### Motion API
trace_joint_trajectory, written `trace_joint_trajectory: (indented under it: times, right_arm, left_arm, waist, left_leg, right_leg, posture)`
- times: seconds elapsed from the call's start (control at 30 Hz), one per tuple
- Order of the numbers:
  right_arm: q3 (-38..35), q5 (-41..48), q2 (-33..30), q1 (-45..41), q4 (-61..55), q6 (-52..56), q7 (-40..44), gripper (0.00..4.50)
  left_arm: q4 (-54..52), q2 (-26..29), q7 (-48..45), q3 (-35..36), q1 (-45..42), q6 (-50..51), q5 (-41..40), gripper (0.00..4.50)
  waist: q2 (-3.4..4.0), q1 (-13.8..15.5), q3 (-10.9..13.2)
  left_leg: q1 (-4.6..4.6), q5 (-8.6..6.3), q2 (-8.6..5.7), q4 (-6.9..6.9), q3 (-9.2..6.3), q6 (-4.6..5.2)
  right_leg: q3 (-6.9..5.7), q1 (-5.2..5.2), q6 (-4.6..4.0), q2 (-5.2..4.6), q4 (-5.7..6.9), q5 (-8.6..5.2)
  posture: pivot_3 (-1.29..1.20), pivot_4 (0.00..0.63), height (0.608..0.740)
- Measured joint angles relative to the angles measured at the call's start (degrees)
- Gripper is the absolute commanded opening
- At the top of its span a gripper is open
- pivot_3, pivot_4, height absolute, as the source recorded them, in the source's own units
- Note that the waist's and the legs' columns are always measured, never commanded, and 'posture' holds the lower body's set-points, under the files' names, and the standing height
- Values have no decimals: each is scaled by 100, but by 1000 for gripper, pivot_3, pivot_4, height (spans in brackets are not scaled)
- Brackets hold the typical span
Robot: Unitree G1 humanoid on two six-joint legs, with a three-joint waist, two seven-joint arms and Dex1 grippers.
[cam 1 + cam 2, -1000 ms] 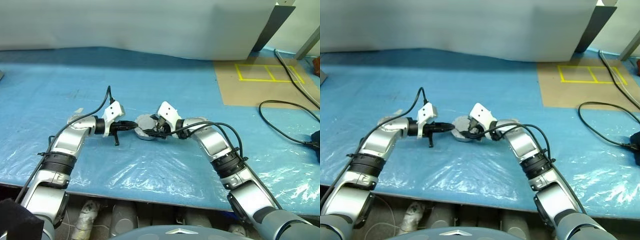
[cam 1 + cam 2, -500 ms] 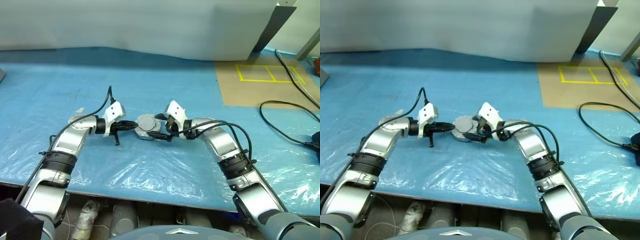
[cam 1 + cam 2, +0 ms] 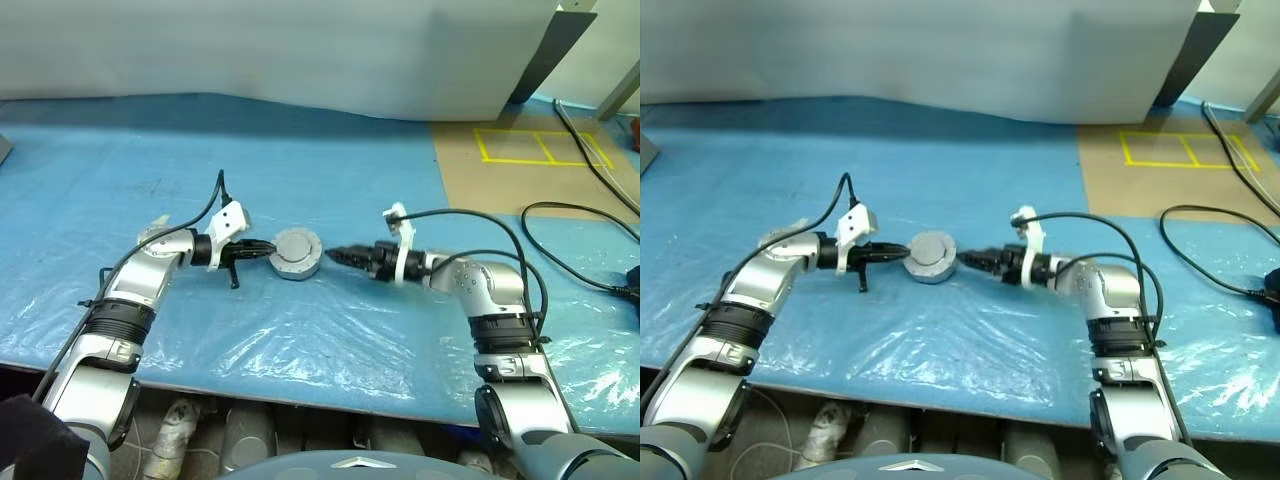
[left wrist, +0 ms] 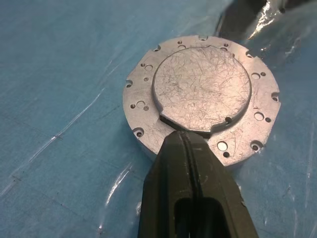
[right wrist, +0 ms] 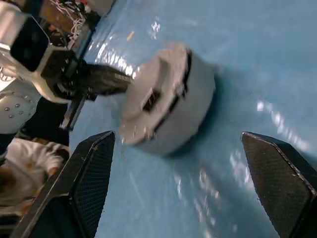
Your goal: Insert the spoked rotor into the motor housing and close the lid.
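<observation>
The motor housing (image 3: 297, 262) stands on the blue plastic sheet with the lid (image 3: 296, 246) lying flat on it, plain grey face up. The spoked rotor is hidden. My left gripper (image 3: 268, 249) is shut, and its tips rest on the near rim of the lid (image 4: 200, 89). My right gripper (image 3: 334, 256) is open, a short way to the right of the housing and pointing at it without touching. In the right wrist view its fingers (image 5: 91, 173) stand wide apart, with the housing (image 5: 190, 106) between and beyond them.
A brown board with yellow tape squares (image 3: 540, 148) lies at the back right. Black cables (image 3: 570, 215) loop over the table's right side. A white sheet (image 3: 300, 50) hangs along the back. The table's front edge (image 3: 300, 390) is close below my arms.
My right gripper has let go of the lid, rolled, opened wider and drawn back to the right. The lid now sits flat on the housing. The left gripper has not moved.
</observation>
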Motion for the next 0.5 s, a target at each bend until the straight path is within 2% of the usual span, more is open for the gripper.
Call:
trace_joint_trajectory:
  times: [0.23, 0.5]
  right_arm:
    - [-410, 552, 646, 52, 164, 561, -355, 4283]
    - [-572, 524, 984, -115, 731, -83, -745, 4283]
  left_arm:
    - [76, -17, 7, -3, -34, -30, 9, 0]
    - [93, -17, 2, -3, -36, -62, 45, 0]
  waist:
    - [1, 0, 0]
    - [1, 0, 0]
  left_leg:
    - [2, 0, 1, -1, 1, 0]
    - [3, 0, -1, -12, 3, -1]
  right_leg:
    - [1, -1, 0, -2, 1, 0]
    - [1, -2, 0, -5, -5, 0]
  posture:
    - [0, 150, 740]
    - [0, 150, 740]
